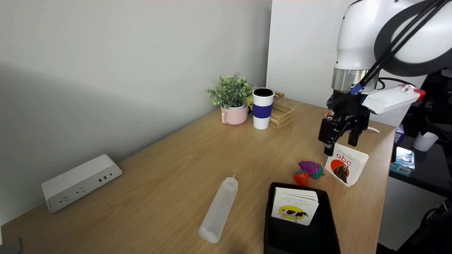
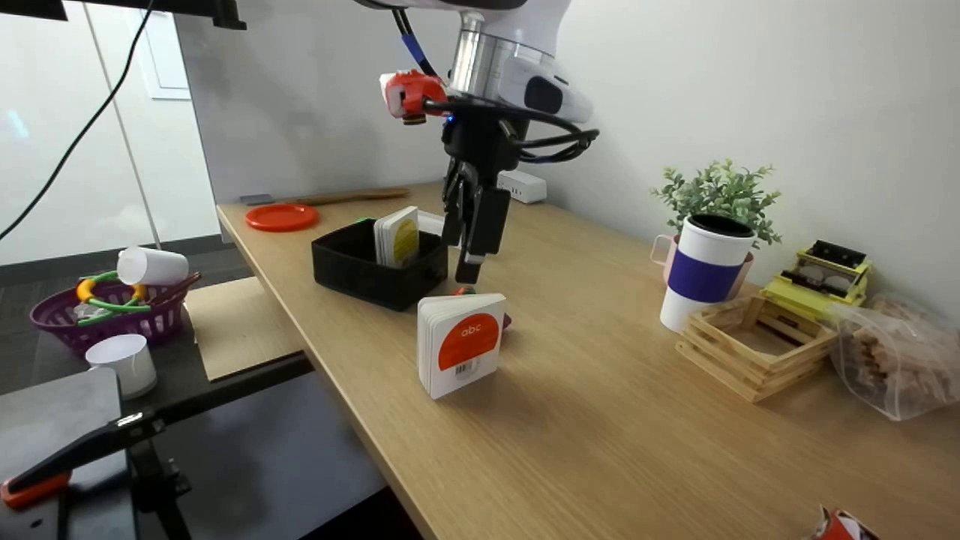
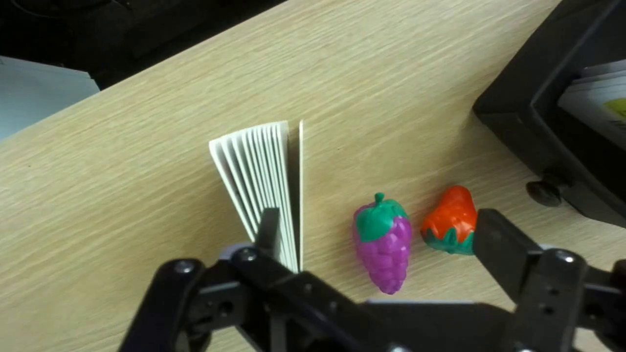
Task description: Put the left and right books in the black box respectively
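Note:
The book with the red picture stands upright on the table, its pages slightly fanned, in both exterior views (image 1: 348, 164) (image 2: 459, 345) and in the wrist view (image 3: 257, 166). The book with the yellow picture (image 1: 291, 208) leans upright inside the black box (image 1: 330, 218); they also show in an exterior view, book (image 2: 397, 236) and box (image 2: 367, 277). In the wrist view only part of the box (image 3: 513, 102) and that book (image 3: 594, 100) shows. My gripper (image 1: 340, 144) is open and empty above the table. In the wrist view (image 3: 381, 222) one finger overlaps the red-picture book's pages from above.
A purple toy grape (image 3: 384, 249) and a red toy strawberry (image 3: 452, 217) lie between the book and the box. A clear bottle (image 1: 219, 210), a white power strip (image 1: 81, 181), a cup (image 1: 262, 109) and wooden crates (image 2: 757, 345) stand on the table. The table's edge runs close beside book and box.

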Tool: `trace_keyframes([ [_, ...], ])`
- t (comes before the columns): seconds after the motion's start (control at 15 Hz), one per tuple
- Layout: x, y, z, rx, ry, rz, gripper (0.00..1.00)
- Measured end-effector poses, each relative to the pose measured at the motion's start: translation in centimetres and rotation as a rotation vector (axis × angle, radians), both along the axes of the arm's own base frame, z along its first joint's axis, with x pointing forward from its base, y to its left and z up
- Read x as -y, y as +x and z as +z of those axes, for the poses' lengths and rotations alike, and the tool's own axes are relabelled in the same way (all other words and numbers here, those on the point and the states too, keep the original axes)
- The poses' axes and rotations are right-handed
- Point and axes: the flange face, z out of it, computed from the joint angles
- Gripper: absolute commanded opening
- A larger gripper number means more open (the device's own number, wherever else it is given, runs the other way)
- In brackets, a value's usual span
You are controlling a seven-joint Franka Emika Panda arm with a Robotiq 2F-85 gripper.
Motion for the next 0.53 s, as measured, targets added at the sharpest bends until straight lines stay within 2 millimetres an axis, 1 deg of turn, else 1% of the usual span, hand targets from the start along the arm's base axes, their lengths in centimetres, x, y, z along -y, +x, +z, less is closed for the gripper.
trace_keyframes([
  [0.27, 0.0, 1.0, -1.8, -0.022, 0.011, -0.009, 1.00],
  [0.4, 0.0, 1.4, -2.0, -0.022, 0.011, -0.009, 1.00],
  [0.53, -0.1, 1.6, -1.8, -0.018, 0.010, -0.007, 1.00],
])
